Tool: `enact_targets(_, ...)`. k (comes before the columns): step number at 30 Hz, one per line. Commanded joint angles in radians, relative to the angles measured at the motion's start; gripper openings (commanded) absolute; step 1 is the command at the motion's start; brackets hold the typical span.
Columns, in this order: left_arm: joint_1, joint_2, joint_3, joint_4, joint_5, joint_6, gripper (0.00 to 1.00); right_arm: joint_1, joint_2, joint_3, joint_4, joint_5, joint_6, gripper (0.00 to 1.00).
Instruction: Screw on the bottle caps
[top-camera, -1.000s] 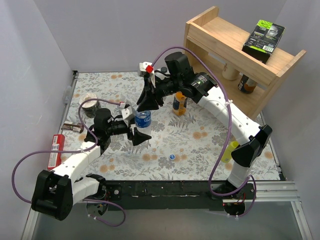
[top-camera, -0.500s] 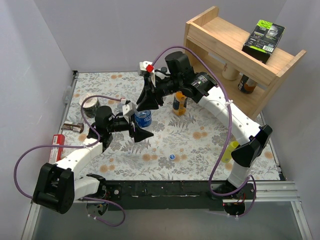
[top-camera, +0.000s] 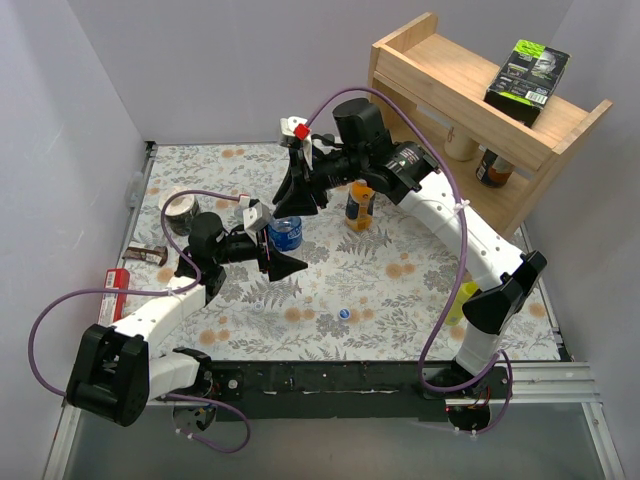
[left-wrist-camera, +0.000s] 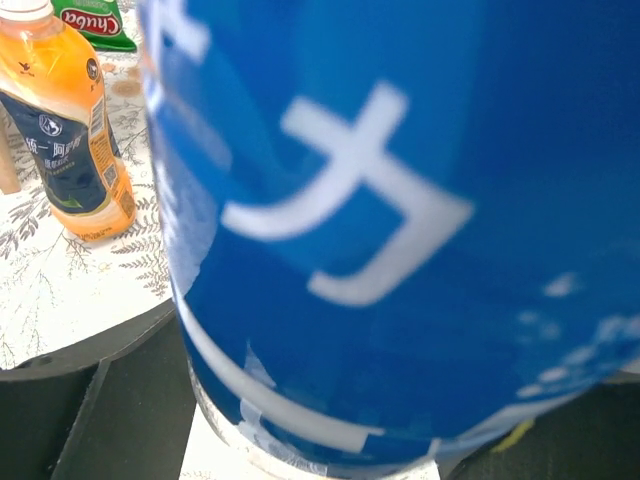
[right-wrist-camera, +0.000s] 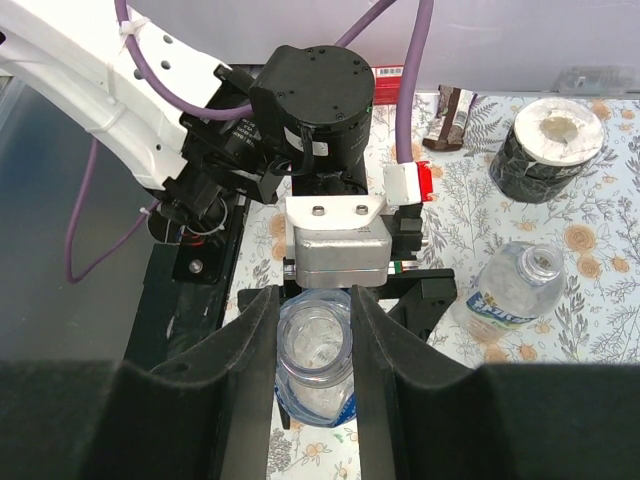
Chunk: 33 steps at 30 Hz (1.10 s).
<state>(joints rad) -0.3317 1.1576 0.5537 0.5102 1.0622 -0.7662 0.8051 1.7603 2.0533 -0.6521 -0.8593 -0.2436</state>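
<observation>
A clear bottle with a blue label (top-camera: 286, 234) is held in the air above the table's middle, its mouth open and uncapped (right-wrist-camera: 316, 340). My right gripper (top-camera: 298, 198) hangs above it, and its fingers (right-wrist-camera: 250, 340) press the bottle's neck from both sides. My left gripper (top-camera: 276, 248) has its jaws on either side of the label, which fills the left wrist view (left-wrist-camera: 400, 200). The orange bottle (top-camera: 360, 204), (left-wrist-camera: 70, 130) stands upright behind it with a whitish cap on. A second clear bottle (right-wrist-camera: 520, 285) stands uncapped nearby. A blue cap (top-camera: 344, 313) lies loose on the table.
A tape roll (top-camera: 182, 210) and a candy bar (top-camera: 146, 254) lie at the left. A red box (top-camera: 112, 300) sits at the left edge. A yellow squeeze bottle (top-camera: 462, 297) stands at the right. A wooden shelf (top-camera: 470, 100) fills the back right corner.
My left gripper has moved up and in from the near side until its jaws are around the blue-label bottle. My right gripper stayed on the bottle's neck.
</observation>
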Motion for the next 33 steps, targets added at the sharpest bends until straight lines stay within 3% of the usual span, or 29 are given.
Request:
enact_targets(1, -0.006, 0.002, -0.018, 0.007, 0.004, 0.005, 0.73, -0.006, -0.03, 0.054, 0.026, -0.007, -0.005, 0.01)
enact_targets(7, -0.004, 0.005, -0.02, 0.045, -0.034, -0.014, 0.67, -0.006, -0.038, 0.024, 0.023, -0.001, -0.006, 0.01)
enact_targets(11, -0.006, 0.016, -0.006, 0.05, -0.036, -0.021, 0.52, -0.006, -0.045, 0.005, 0.037, 0.034, 0.007, 0.01)
enact_targets(14, -0.004, 0.004, -0.017, 0.039, -0.042, -0.021, 0.5, -0.009, -0.035, 0.077, -0.009, 0.095, -0.016, 0.26)
enact_targets(15, -0.006, -0.005, -0.021, 0.031, -0.048, -0.018, 0.49, -0.012, -0.039, 0.096, -0.026, 0.149, -0.028, 0.47)
enact_targets(16, -0.006, -0.01, -0.024, 0.021, -0.054, -0.01, 0.45, -0.024, -0.045, 0.109, -0.041, 0.182, -0.039, 0.54)
enact_targets(17, -0.006, -0.018, -0.026, -0.01, -0.064, -0.001, 0.36, -0.035, -0.061, 0.097, -0.046, 0.21, -0.048, 0.66)
enact_targets(19, -0.004, -0.038, -0.038, -0.032, -0.087, 0.016, 0.25, -0.081, -0.126, 0.053, -0.038, 0.247, -0.051, 0.72)
enact_targets(23, 0.0, -0.068, -0.067, -0.053, -0.093, 0.024, 0.1, -0.116, -0.228, -0.068, -0.092, 0.266, -0.132, 0.73)
enact_targets(24, 0.002, -0.073, -0.069, -0.055, -0.097, 0.022, 0.0, -0.116, -0.263, -0.137, -0.113, 0.249, -0.214, 0.73)
enact_targets(31, 0.017, -0.091, -0.074, -0.119, -0.117, 0.093, 0.0, -0.103, -0.361, -0.552, -0.31, 0.246, -0.556, 0.68)
enact_targets(32, 0.017, -0.096, -0.058, -0.174, -0.132, 0.125, 0.0, -0.095, -0.372, -0.596, -0.305, 0.271, -0.591, 0.75)
enact_targets(33, 0.019, -0.099, -0.054, -0.197, -0.136, 0.139, 0.0, -0.084, -0.377, -0.645, -0.311, 0.285, -0.655, 0.75)
